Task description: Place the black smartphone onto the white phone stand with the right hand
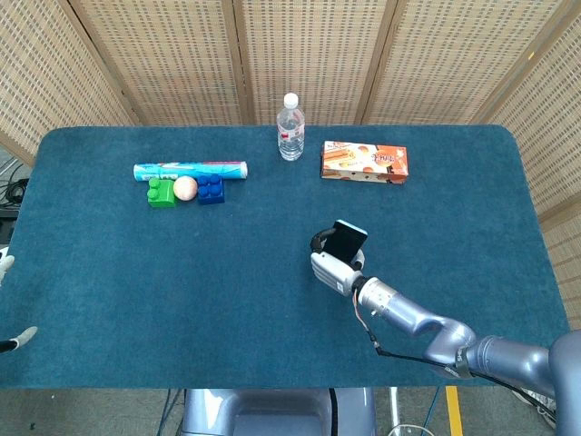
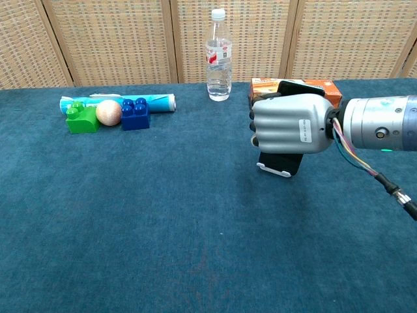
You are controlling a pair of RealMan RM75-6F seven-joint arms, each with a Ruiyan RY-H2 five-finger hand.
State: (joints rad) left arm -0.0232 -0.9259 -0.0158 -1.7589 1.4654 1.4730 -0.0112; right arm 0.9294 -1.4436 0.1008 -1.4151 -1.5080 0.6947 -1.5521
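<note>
My right hand (image 2: 290,124) grips the black smartphone (image 2: 280,162) from the near side, fingers wrapped around its edges. The phone stands nearly upright, its lower end down at the front lip of the white phone stand (image 2: 273,171). The hand and phone hide the rest of the stand. In the head view the right hand (image 1: 331,268) sits right of the table's centre, with the phone (image 1: 346,240) sticking up behind it. Only pale fingertips (image 1: 4,264) of my left hand show at the left edge, spread apart and holding nothing.
A water bottle (image 1: 290,127) and an orange snack box (image 1: 364,162) stand at the back. At the back left lie a blue tube (image 1: 191,170), a green block (image 1: 162,193), a small ball (image 1: 185,188) and a blue block (image 1: 211,189).
</note>
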